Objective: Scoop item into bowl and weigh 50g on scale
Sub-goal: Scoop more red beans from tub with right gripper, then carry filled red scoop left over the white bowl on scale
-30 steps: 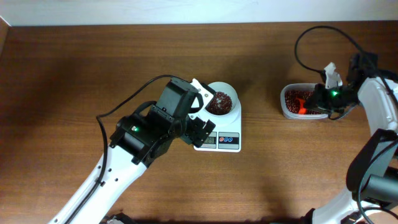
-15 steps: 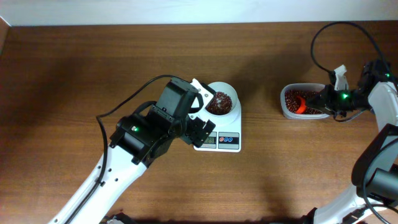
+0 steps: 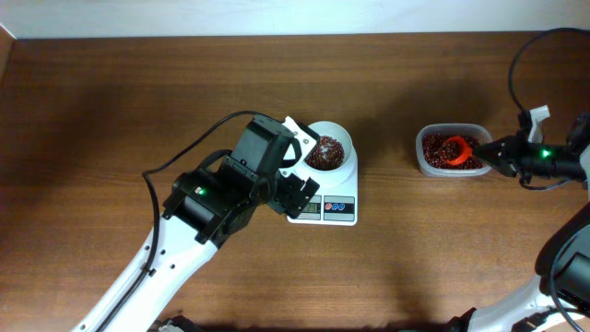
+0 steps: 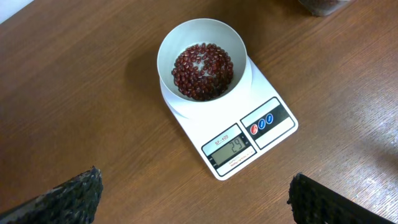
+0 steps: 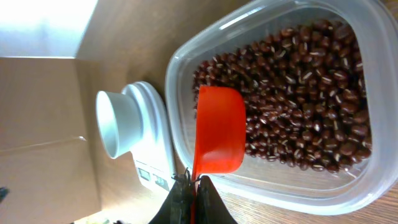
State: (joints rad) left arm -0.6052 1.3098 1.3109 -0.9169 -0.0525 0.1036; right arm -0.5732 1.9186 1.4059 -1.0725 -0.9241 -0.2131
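The white bowl (image 4: pixel 200 59) sits on the white scale (image 4: pixel 249 140) and holds dark red-brown beans (image 4: pixel 201 62); the display reads 29. The bowl (image 3: pixel 329 150) and scale (image 3: pixel 324 208) show at the table's middle in the overhead view. My left gripper (image 4: pixel 193 199) is open and empty, hovering high above the scale's left side. My right gripper (image 5: pixel 193 186) is shut on the handle of an orange-red scoop (image 5: pixel 219 129), whose cup lies over the beans (image 5: pixel 298 93) in the clear plastic tub (image 5: pixel 261 193). In the overhead view the scoop (image 3: pixel 456 150) rests in the tub (image 3: pixel 449 150).
The left arm's body (image 3: pixel 221 198) covers the scale's left side from above. A black cable (image 3: pixel 544 41) loops over the table's far right. The tub sits near the right edge.
My right gripper has pulled back to the right with the scoop, and the scoop's cup has moved toward the tub's right part. The left arm, bowl and scale have not moved.
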